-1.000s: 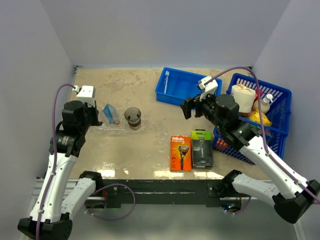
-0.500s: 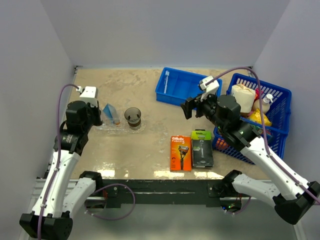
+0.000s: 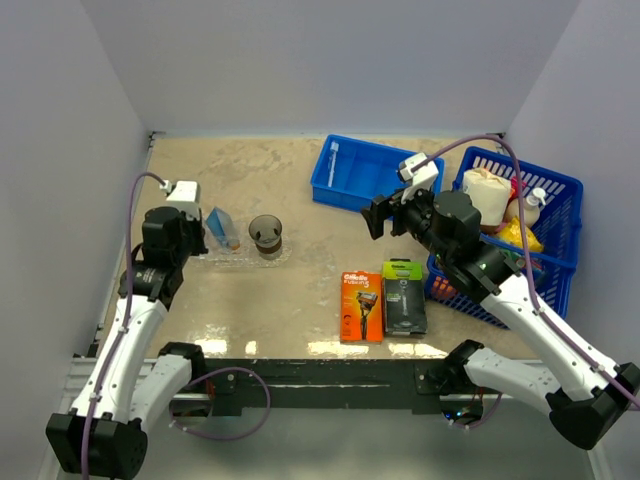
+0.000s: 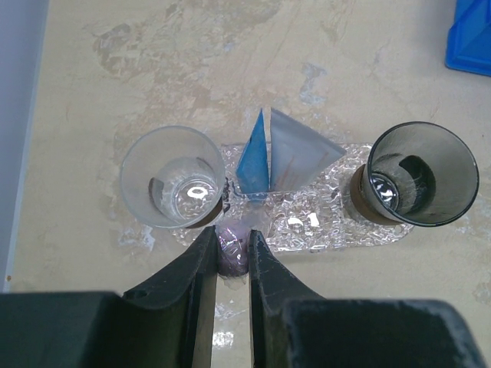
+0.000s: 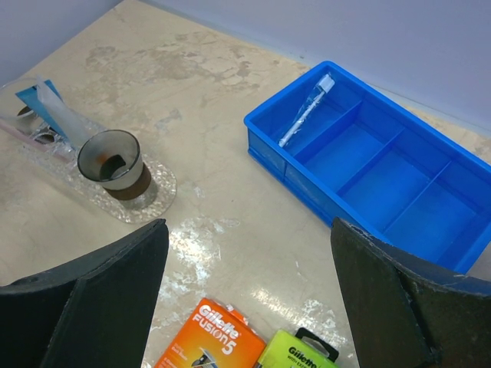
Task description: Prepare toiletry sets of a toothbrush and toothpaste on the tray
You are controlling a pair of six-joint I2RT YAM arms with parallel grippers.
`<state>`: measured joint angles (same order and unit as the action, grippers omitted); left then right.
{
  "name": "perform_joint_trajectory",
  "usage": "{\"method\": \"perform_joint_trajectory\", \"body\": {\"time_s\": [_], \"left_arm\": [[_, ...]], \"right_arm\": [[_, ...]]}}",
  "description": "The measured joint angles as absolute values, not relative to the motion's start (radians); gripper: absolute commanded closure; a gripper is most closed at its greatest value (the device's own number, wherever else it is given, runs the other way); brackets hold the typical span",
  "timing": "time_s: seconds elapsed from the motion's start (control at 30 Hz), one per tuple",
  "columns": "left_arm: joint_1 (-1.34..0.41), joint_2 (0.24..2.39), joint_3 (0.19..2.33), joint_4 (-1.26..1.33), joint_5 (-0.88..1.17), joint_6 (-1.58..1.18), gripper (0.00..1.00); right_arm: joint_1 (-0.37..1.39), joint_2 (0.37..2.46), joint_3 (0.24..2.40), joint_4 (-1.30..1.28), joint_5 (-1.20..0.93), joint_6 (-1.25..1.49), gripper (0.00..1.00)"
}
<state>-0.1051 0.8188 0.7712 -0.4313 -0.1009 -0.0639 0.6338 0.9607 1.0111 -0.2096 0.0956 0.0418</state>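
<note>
The clear tray (image 4: 322, 222) lies on the beige table and carries a clear cup (image 4: 173, 176), a dark tinted cup (image 4: 422, 172) and the pale blue-white toothpaste box (image 4: 280, 157), which stands tilted between them. At the tray's near edge my left gripper (image 4: 232, 234) is shut on the purplish end of a plastic-wrapped toothbrush (image 4: 232, 253). The rest of that toothbrush is hidden behind the jaws. Another toothbrush (image 5: 305, 113) lies in the blue bin (image 5: 383, 176). My right gripper (image 5: 249, 230) hangs open and empty above the table, between the bin and the razor packs.
An orange razor pack (image 3: 361, 305) and a black-green one (image 3: 404, 296) lie side by side at the front. A blue lattice basket (image 3: 545, 230) with bottles and rolls stands at the right, behind the right arm. Walls close in left, back and right.
The left arm has shifted slightly right, toward the tray, still holding the toothbrush end. The right arm has not moved.
</note>
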Motion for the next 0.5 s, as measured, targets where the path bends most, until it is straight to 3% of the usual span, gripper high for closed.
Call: {"method": "perform_joint_trajectory", "body": {"time_s": [0.5], "left_arm": [[-0.093,0.797,0.690,-0.348,-0.105,-0.067,1.00]], "right_arm": [[0.634,0.961,1.011,-0.208,0.096,0.042,0.11]]}}
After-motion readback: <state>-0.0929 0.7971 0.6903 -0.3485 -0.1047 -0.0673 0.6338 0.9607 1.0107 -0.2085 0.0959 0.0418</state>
